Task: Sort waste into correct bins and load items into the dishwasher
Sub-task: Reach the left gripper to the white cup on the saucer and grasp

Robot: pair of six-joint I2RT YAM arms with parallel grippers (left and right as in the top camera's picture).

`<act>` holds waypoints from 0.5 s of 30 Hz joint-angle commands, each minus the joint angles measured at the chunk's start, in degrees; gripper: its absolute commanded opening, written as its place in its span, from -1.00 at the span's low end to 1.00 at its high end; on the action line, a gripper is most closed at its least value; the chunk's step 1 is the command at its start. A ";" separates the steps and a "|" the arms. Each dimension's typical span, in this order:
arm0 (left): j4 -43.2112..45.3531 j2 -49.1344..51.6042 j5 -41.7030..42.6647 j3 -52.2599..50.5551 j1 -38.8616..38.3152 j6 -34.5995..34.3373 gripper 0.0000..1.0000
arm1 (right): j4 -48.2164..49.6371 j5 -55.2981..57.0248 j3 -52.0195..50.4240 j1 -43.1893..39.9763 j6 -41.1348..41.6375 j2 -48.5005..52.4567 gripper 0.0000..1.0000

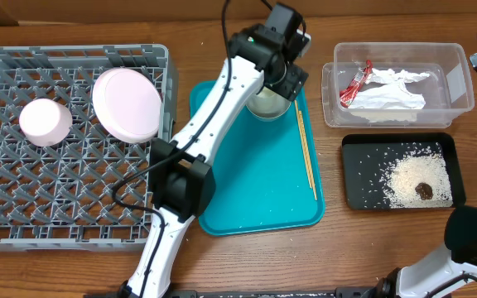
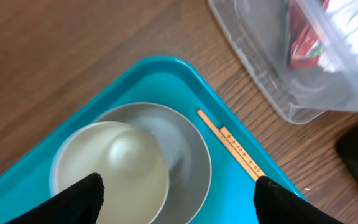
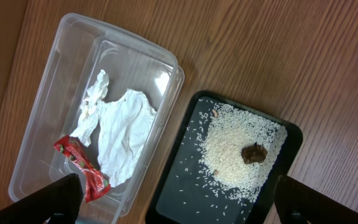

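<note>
My left gripper (image 2: 179, 199) is open, held just above a pale bowl (image 2: 114, 168) that sits inside a wider grey bowl (image 2: 188, 152) at the back of the teal tray (image 1: 255, 190). The bowls also show in the overhead view (image 1: 267, 105), under the left wrist. The grey rack (image 1: 73, 190) holds a pink plate (image 1: 127, 103) and a small cup (image 1: 45, 122). My right gripper (image 3: 182, 202) is open and empty, high over the bins. The clear tub (image 3: 48, 93) holds the napkin (image 3: 120, 130) and the red wrapper (image 3: 82, 165). The black tray (image 3: 185, 186) holds rice (image 3: 235, 155) and a brown lump (image 3: 253, 152).
Wooden chopsticks (image 1: 306, 153) lie along the teal tray's right side, and show in the left wrist view (image 2: 235, 149). The clear tub (image 1: 387, 50) stands at the back right with the black tray (image 1: 363, 174) in front of it. The left arm crosses the tray's left half.
</note>
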 commanded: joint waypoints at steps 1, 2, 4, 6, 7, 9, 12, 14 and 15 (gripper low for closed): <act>-0.17 3.04 0.57 -0.28 0.44 -0.04 0.50 | 0.17 0.44 1.18 0.07 -0.07 -0.42 1.00; -0.17 3.17 0.59 -0.28 0.44 -0.04 0.47 | 0.17 0.44 1.18 0.07 -0.09 -0.42 1.00; -0.26 3.17 0.59 -0.28 0.44 -0.04 0.34 | 0.17 0.44 1.20 0.07 -0.09 -0.42 1.00; -0.24 3.17 0.57 -0.28 0.44 -0.02 0.14 | 0.17 0.42 1.20 0.07 -0.07 -0.42 1.00; -0.24 3.17 0.57 -0.28 0.44 -0.04 0.05 | 0.17 0.42 1.20 0.07 -0.07 -0.42 1.00; -0.72 3.21 0.55 -0.28 0.44 -0.02 -0.10 | 0.17 0.44 1.18 0.07 -0.07 -0.42 1.00; -1.03 4.07 0.57 -0.46 0.44 -0.04 -0.14 | 0.17 0.42 1.18 0.07 -0.07 -0.42 1.00; -1.77 4.83 0.85 -0.46 0.48 -0.09 -0.20 | 0.17 0.42 1.20 0.07 -0.07 -0.42 1.00; -2.43 5.11 1.20 -0.48 0.48 -0.07 -0.21 | 0.17 0.42 1.18 0.07 -0.07 -0.42 1.00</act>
